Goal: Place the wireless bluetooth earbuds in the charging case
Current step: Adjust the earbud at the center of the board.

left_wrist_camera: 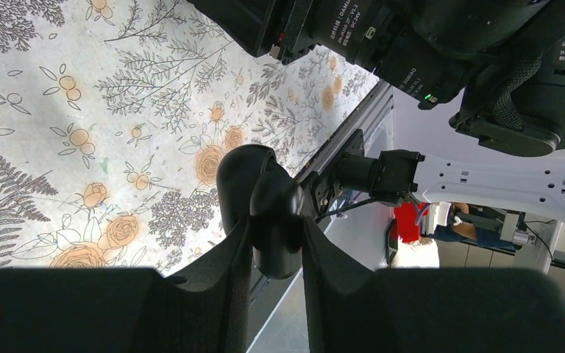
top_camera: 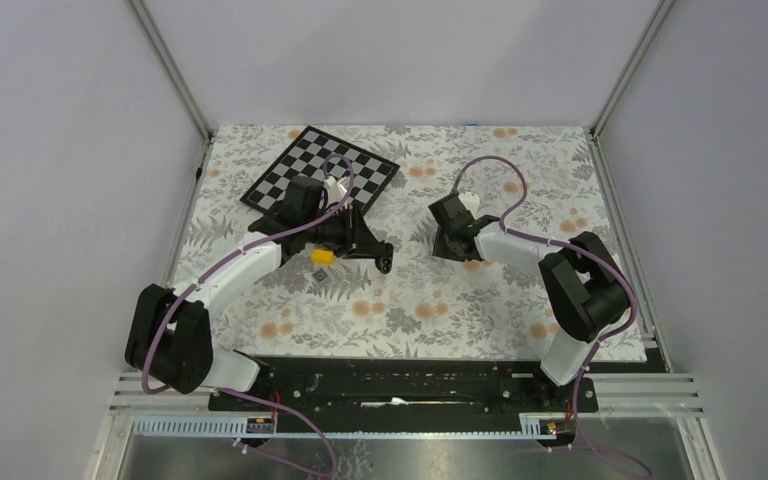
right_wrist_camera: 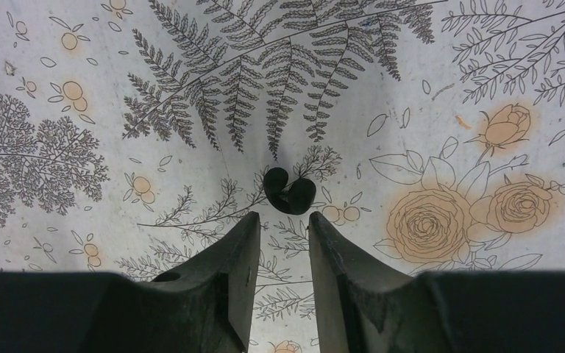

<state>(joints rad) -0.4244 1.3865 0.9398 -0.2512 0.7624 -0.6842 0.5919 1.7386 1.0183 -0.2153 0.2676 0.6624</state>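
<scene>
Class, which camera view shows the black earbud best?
The right wrist view: the black earbud lies unobstructed on the flowered cloth, just beyond the right hand. From above it cannot be made out beside that hand; the left wrist view misses it.

Left gripper [left_wrist_camera: 276,246] clamped on a black, rounded charging case [left_wrist_camera: 259,193], floral tablecloth [left_wrist_camera: 81,110] spread behind it, table's edge rail [left_wrist_camera: 353,129] running diagonally, black arm joints [left_wrist_camera: 412,37] overhead with green lights lit, white arm link [left_wrist_camera: 500,184] at right.
</scene>
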